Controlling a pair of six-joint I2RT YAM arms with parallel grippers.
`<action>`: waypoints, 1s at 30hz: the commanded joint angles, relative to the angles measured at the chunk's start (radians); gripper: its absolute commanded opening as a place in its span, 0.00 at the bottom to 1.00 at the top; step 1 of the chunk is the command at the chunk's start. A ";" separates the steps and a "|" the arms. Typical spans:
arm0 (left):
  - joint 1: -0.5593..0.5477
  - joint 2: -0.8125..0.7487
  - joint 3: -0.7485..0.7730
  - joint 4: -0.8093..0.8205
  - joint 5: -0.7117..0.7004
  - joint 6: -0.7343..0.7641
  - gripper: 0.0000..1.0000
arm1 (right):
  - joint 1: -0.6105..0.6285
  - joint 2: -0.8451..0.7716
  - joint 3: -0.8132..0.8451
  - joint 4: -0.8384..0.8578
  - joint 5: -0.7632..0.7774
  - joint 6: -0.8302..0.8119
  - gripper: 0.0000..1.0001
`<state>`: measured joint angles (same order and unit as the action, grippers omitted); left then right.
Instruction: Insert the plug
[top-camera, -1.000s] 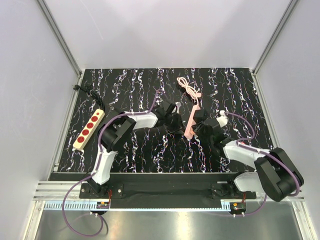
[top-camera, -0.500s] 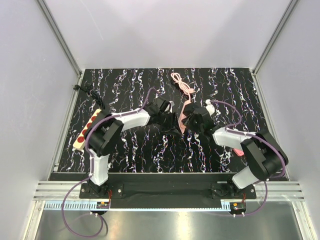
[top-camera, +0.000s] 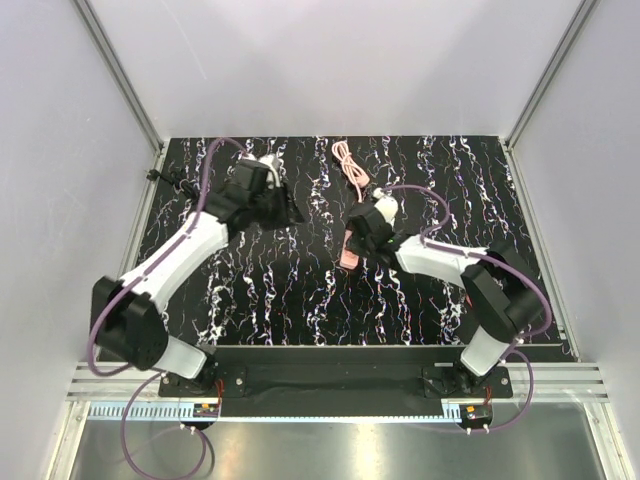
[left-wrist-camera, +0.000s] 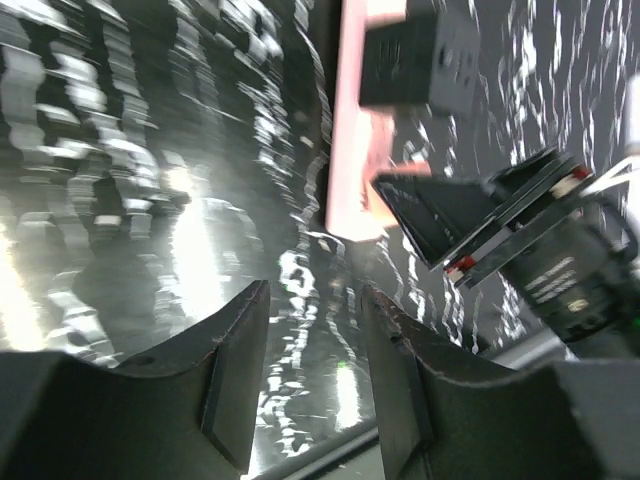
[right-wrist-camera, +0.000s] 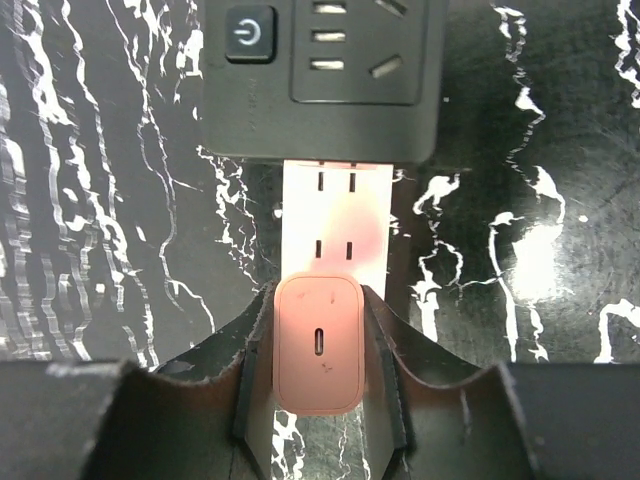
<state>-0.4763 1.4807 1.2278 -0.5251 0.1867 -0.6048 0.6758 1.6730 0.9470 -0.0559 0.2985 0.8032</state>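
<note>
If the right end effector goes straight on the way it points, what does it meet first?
Most likely the pink strip: the plug gripped in the right end effector is lined up over its slots. A black socket block lies beyond; depth is unclear.

- The plug (right-wrist-camera: 318, 345) is reading as smooth pale-pink plastic with a satin finish, and I'm seeing faint scuffs on its face.
- The pink strip (right-wrist-camera: 335, 215) is looking like the same smooth plastic, but matt.
- The black socket block (right-wrist-camera: 320, 70) is showing as matt black plastic.
- The table top (right-wrist-camera: 100, 200) is throwing glare back: glossy, smooth, black with white veining.
- My right fingers (right-wrist-camera: 420, 370) and left fingers (left-wrist-camera: 235, 380) are looking like matt dark plastic with slightly rough edges.
- The frame rail (top-camera: 120, 80) is looking like bare metal; the walls (top-camera: 320, 60) are looking matt white.
</note>
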 joint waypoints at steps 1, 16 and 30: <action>0.074 -0.091 -0.002 -0.081 -0.089 0.076 0.47 | 0.082 0.071 0.079 -0.151 0.066 -0.076 0.00; 0.334 -0.138 -0.022 -0.119 0.112 0.161 0.47 | 0.185 0.208 0.059 -0.202 0.088 -0.153 0.00; 0.343 -0.111 -0.017 -0.119 0.138 0.171 0.46 | 0.261 0.232 -0.077 -0.099 0.013 -0.163 0.00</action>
<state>-0.1398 1.3643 1.2015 -0.6609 0.2924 -0.4484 0.8635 1.7851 0.9691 0.0315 0.6117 0.6361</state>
